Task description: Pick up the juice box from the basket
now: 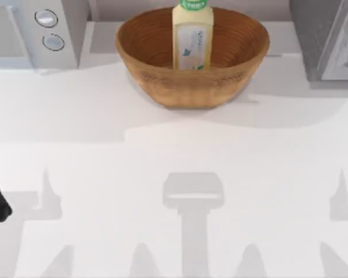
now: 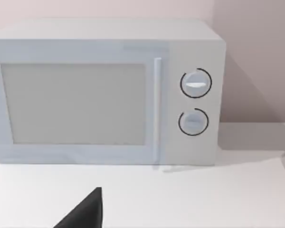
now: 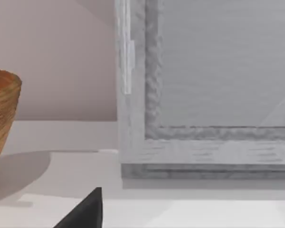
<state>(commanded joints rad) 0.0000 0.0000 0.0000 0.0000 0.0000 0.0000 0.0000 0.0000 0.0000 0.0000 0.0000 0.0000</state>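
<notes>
White table [image 1: 174, 150], microwave [image 2: 104, 92] (two dials), pinkish wall [image 2: 251, 57].

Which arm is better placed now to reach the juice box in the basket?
Probably right: the juice box stands slightly right of the table's middle, and the right wrist view catches the basket.

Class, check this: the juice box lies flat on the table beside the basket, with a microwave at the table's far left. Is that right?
Not quite. The juice box stands upright inside the basket, not flat on the table beside it; the top view shows this. The microwave does sit at the table's far left.
</notes>
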